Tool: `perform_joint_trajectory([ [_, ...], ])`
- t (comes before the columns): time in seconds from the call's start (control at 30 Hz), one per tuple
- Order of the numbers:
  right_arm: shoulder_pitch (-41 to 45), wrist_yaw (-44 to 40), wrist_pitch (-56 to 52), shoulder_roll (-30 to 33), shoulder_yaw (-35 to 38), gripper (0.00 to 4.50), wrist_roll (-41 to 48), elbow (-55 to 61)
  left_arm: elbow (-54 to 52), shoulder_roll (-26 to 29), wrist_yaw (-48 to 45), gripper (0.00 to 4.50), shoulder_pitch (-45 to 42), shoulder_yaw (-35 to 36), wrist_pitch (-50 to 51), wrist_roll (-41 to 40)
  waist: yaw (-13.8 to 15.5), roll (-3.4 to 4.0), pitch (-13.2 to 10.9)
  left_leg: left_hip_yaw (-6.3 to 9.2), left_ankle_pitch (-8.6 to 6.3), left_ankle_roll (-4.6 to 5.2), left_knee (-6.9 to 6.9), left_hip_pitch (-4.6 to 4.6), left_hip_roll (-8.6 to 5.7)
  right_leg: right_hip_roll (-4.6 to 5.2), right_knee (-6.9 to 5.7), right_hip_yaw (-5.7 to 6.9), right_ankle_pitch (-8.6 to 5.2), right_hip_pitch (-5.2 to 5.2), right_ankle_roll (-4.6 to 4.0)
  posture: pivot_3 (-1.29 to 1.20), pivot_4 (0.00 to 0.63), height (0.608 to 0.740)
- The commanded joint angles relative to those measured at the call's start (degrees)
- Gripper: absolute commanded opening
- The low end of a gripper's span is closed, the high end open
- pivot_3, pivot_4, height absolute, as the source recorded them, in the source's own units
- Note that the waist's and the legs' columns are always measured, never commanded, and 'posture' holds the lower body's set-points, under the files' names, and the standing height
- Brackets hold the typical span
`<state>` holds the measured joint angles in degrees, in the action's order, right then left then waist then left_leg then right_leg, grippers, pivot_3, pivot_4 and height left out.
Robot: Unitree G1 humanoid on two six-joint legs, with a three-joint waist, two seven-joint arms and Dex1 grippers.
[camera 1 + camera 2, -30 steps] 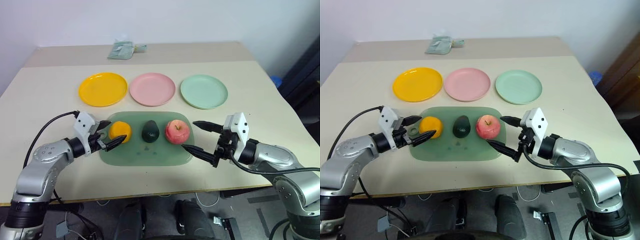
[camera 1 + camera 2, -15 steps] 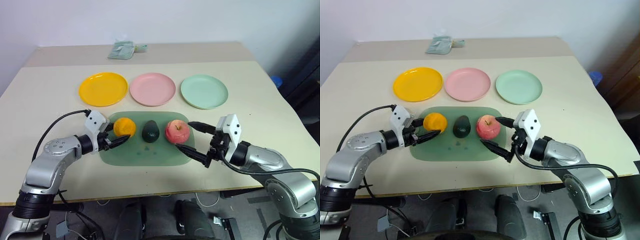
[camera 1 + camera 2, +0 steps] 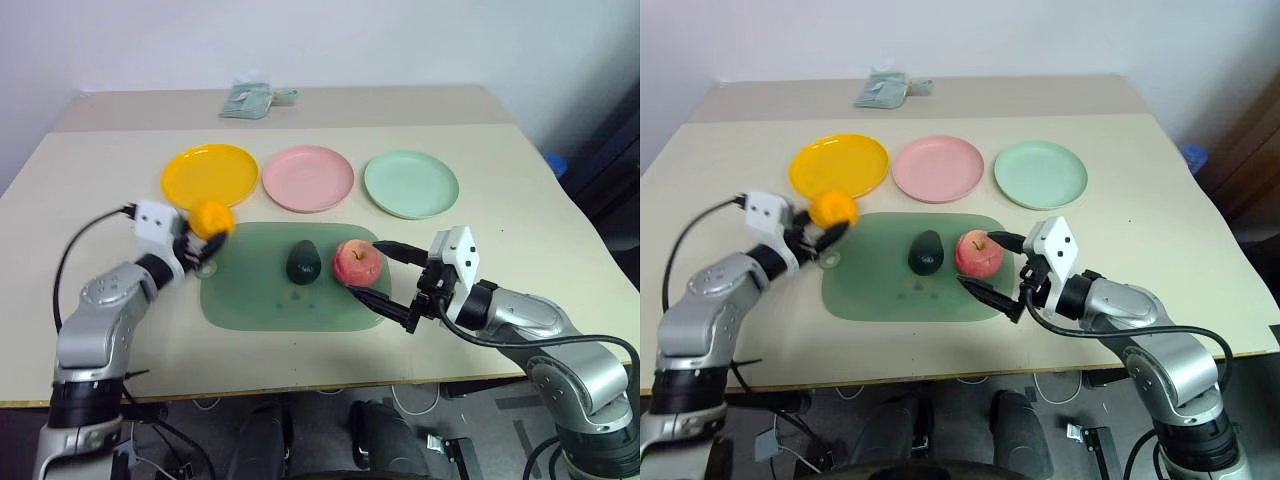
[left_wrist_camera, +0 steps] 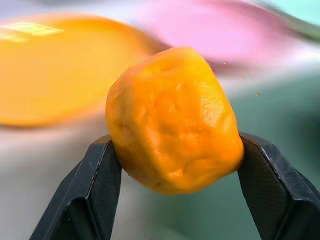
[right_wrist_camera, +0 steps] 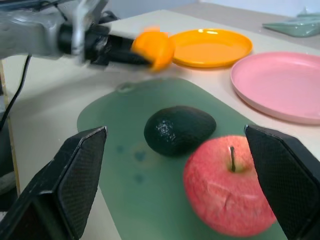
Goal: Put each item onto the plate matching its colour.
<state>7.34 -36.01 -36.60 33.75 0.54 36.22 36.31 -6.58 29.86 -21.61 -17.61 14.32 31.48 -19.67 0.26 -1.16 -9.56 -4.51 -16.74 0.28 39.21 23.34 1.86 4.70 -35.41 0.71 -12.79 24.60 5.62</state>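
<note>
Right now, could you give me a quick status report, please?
Left hand shut on orange fruit, lifted beside yellow plate. Right hand open around apple. Avocado on board. Nothing in the way.

From the head we look forward and down over the table [image 3: 520,240]; our wrist views sit close, both catching the orange fruit [image 4: 172,120].

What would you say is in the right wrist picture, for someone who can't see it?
A red apple and a dark avocado lie on a green board between two open black fingers. Beyond them, the left gripper holds an orange fruit near a yellow plate.
</note>
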Motion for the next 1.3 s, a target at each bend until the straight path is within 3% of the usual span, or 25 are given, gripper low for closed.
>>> perform_joint_trajectory([
  [0.03,2.35,0.70,1.54,-1.27,-0.19,4.50,-0.44,0.35,5.56,-2.44,6.89,2.77,-8.27,1.78,-3.27,2.52,0.43,-0.02,0.01,-0.01,0.00,0.00,0.00,0.00,-0.01,0.01,0.00,0.00,0.01,0.00,0.01,0.00,0.150,0.740],
  [0.13,4.03,1.46,2.09,-2.37,-0.66,4.50,-1.54,-1.11,12.97,-3.93,9.90,2.77,-14.27,1.95,-4.40,3.86,0.53,-0.04,0.02,-0.03,0.01,-0.01,0.04,0.02,-0.07,0.00,0.01,0.05,0.02,-0.06,0.04,0.00,0.150,0.740],
  [0.27,6.17,1.93,3.29,-3.54,-1.02,4.50,-3.16,-3.35,31.21,-4.13,12.63,2.77,-24.14,-0.02,-7.97,7.83,0.46,-0.04,0.02,-0.06,0.01,0.00,0.03,0.01,-0.07,-0.02,0.00,0.10,0.03,-0.06,0.06,0.00,0.150,0.740],
  [0.43,6.53,2.71,4.34,-4.30,-1.17,4.50,-4.68,-3.90,45.91,-3.90,11.29,2.77,-31.25,-0.03,-14.06,9.01,0.33,-0.04,0.02,-0.07,0.02,-0.03,0.01,0.04,-0.06,-0.04,0.01,0.16,0.04,-0.05,0.08,0.00,0.150,0.740],
  [0.53,5.83,3.44,4.48,-4.49,-0.86,4.50,-5.04,-3.42,49.76,-3.30,9.76,4.19,-32.78,0.78,-16.30,8.33,0.35,-0.05,0.01,-0.08,0.02,-0.03,0.01,0.05,-0.06,-0.03,0.03,0.16,0.05,-0.05,0.09,0.00,0.150,0.740],
  [0.6,5.28,3.87,4.51,-4.54,-0.70,4.50,-5.15,-3.04,50.51,-2.81,8.40,4.43,-32.90,1.07,-17.42,7.93,0.36,-0.05,0.01,-0.08,0.02,-0.04,0.01,0.05,-0.05,-0.03,0.03,0.16,0.05,-0.05,0.10,0.00,0.150,0.740],
  [0.77,4.41,4.63,4.49,-4.70,-0.70,4.50,-5.31,-2.35,43.30,-1.37,5.27,4.43,-29.55,3.40,-20.50,5.33,0.30,-0.05,0.01,-0.08,0.03,-0.04,0.01,0.05,-0.04,-0.02,0.01,0.16,0.05,-0.05,0.10,0.00,0.150,0.740],
  [0.9,5.08,4.61,4.15,-4.57,-0.99,4.50,-5.51,-2.79,31.31,1.19,3.06,4.43,-22.08,5.59,-19.28,3.38,-0.28,-0.05,0.01,-0.07,0.03,-0.04,-0.02,0.03,0.00,-0.03,-0.01,0.15,0.05,-0.04,0.10,0.00,0.150,0.740],
  [1.03,7.41,4.91,2.50,-4.41,-1.90,4.50,-5.72,-3.68,15.22,4.83,-3.83,4.43,-10.04,7.33,-15.78,-0.97,-0.99,-0.05,0.01,-0.01,0.03,-0.05,-0.03,0.02,0.05,0.00,-0.04,0.14,0.05,-0.04,0.10,0.00,0.150,0.740],
  [1.13,11.38,5.07,-0.47,-3.60,-4.55,4.50,-7.09,-4.32,1.31,9.48,-14.42,4.43,4.48,8.50,-10.72,-7.09,-1.38,-0.04,0.01,0.01,0.03,-0.05,-0.02,0.01,0.09,0.03,-0.08,0.12,0.05,-0.01,0.08,0.00,0.150,0.740],
  [1.3,17.74,5.27,-6.83,-3.90,-9.71,4.50,-8.12,-4.86,-10.98,13.22,-22.86,4.43,20.36,11.11,-7.12,-12.86,-0.83,-0.01,0.00,0.01,0.03,-0.07,-0.08,-0.02,0.25,0.09,-0.15,0.08,-0.10,0.09,-0.18,0.00,0.150,0.740],
])
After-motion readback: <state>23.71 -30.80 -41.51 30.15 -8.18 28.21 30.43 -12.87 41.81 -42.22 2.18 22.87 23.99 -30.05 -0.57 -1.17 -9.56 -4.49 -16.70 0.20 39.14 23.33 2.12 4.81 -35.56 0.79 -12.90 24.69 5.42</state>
